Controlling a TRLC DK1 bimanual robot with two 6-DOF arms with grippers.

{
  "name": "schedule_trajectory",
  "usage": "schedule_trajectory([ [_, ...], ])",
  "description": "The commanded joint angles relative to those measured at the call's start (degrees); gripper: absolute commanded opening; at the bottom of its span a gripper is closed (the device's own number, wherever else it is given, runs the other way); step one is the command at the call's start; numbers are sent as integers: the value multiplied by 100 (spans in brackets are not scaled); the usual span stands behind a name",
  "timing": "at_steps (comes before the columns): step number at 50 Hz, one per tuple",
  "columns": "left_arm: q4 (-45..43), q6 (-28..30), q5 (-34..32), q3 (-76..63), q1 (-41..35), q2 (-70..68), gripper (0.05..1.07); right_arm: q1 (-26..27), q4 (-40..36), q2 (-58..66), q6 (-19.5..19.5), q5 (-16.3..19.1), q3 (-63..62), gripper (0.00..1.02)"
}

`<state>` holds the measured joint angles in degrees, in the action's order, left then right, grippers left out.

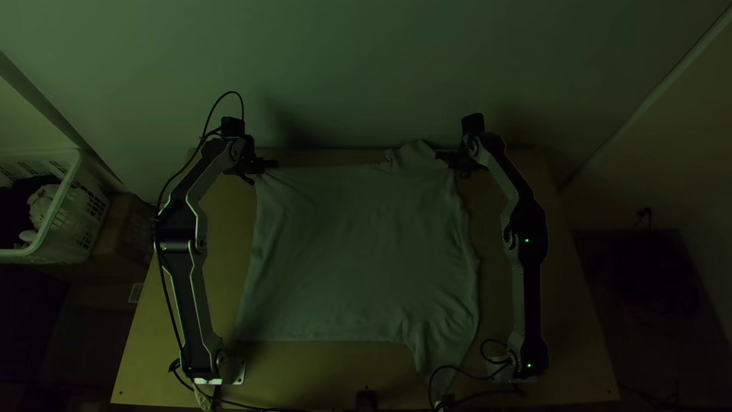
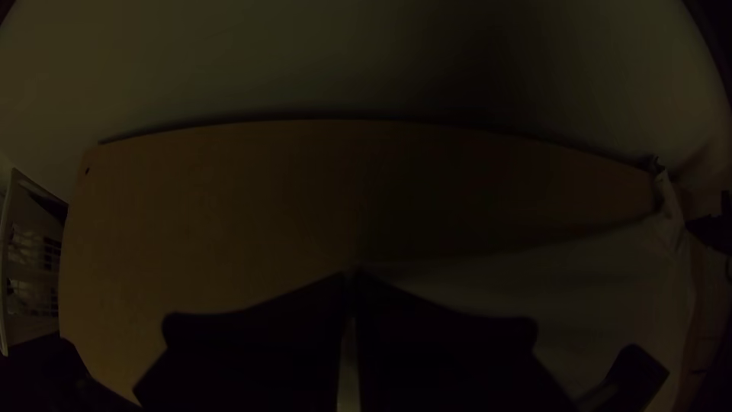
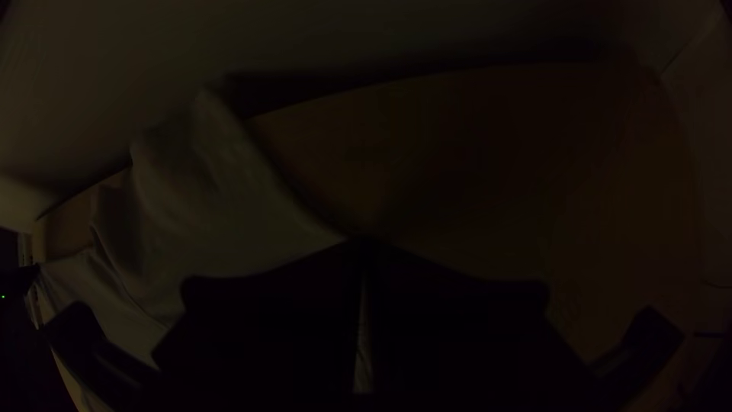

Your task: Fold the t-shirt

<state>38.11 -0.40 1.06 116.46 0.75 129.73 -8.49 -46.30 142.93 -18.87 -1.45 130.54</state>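
The left end effector [image 2: 351,275] and right end effector [image 3: 367,240] grip the t-shirt [image 1: 358,252] near the bench [image 1: 572,366]'s far edge, its body spread towards the near edge, no fold made and all folding apparently left.

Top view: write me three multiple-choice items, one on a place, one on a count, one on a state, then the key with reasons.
1. Where is the basket?
A) On the shirt
B) Right of the table
C) Left of the table

2. How many arms are there?
A) Two
B) Three
C) Four

3. How does the shirt lie?
A) Rolled into a tube
B) Spread out
C) Folded into a small square

Key:
1. C: its rim shows beyond the left edge of the table.
2. A: one base stands at the lower left, one at the lower right.
3. B: its body covers a broad area between the arms, with some wrinkles.
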Motion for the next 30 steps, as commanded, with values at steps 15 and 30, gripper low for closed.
schedule_trajectory([
  [15, 39, -241, -150, -106, 21, -695, 8, 49, -300, -890, 59, -48, -389, 2],
  [30, 100, -232, -247, -396, 65, -897, 8, 23, -494, -1470, 226, -48, -785, 2],
])
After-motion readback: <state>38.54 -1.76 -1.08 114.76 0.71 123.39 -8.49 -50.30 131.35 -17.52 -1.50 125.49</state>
